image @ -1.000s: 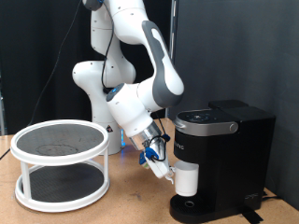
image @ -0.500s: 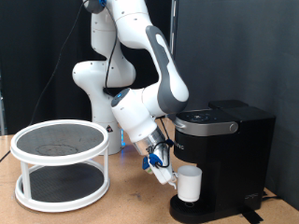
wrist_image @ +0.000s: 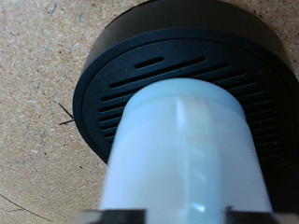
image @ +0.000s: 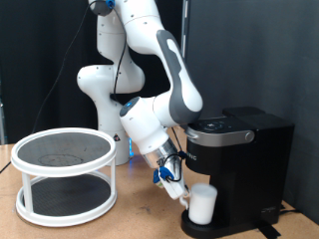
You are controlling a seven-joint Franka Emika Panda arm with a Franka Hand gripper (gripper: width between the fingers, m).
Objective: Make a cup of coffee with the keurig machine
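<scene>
Your gripper (image: pixel 182 192) is closed at the white cup (image: pixel 203 202), which sits on the round slotted drip tray (wrist_image: pixel 201 65) under the spout of the black keurig machine (image: pixel 244 159).

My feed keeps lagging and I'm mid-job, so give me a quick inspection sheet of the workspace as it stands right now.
Surface: wooden table, speckled board in the wrist view.
Job's things: white cup over the drip tray of the black coffee machine, under its front; lid down.
Clutter: white two-tier round rack at the exterior view's left.
Grippers: pincer low beside the machine, at the cup; in the wrist view the cup fills the space ahead of it; whether the fingers clamp it is not visible.
Cables: thin dark cable along the arm.
Surroundings: black curtain behind.
</scene>
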